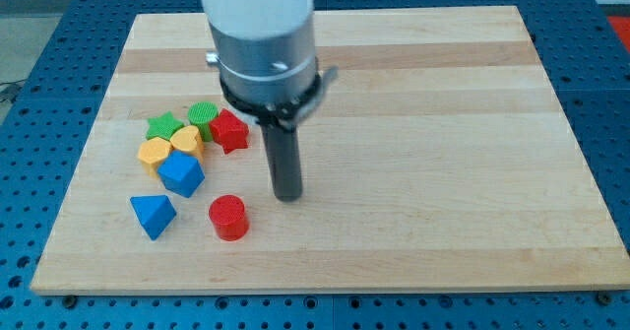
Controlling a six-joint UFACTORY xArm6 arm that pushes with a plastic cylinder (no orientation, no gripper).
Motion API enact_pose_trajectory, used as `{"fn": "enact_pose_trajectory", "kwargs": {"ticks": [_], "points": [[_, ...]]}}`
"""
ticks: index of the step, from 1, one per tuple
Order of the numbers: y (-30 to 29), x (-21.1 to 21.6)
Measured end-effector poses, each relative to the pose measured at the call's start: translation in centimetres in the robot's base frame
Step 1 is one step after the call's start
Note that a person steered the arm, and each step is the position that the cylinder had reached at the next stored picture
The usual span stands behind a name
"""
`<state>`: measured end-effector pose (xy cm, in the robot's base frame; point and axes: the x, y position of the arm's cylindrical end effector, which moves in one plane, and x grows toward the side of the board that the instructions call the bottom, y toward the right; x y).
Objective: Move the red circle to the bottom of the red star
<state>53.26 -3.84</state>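
Note:
The red circle point(228, 217) stands on the wooden board, near the view's bottom left of centre. The red star point(228, 130) lies above it, at the right end of a cluster of blocks. My tip point(287, 196) rests on the board to the right of and slightly above the red circle, a short gap apart from it. The tip is below and to the right of the red star. The arm's white and grey body hides part of the board above the rod.
Left of the red star are a green circle point(204, 114), a green star point(164, 127), a yellow heart-like block point(186, 141), a yellow block point(155, 154), a blue cube-like block point(181, 173) and a blue triangle point(153, 215). The board's edge point(295, 289) runs along the view's bottom.

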Motion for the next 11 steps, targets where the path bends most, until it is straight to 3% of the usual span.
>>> {"fn": "enact_pose_trajectory", "kwargs": {"ticks": [1, 2, 3, 4, 8, 9, 11], "points": [[-0.5, 3.8], [-5.3, 6.4], [-7.3, 6.7], [-6.7, 6.1], [-6.1, -3.8], [-6.2, -4.2], [-7.2, 3.5]]}}
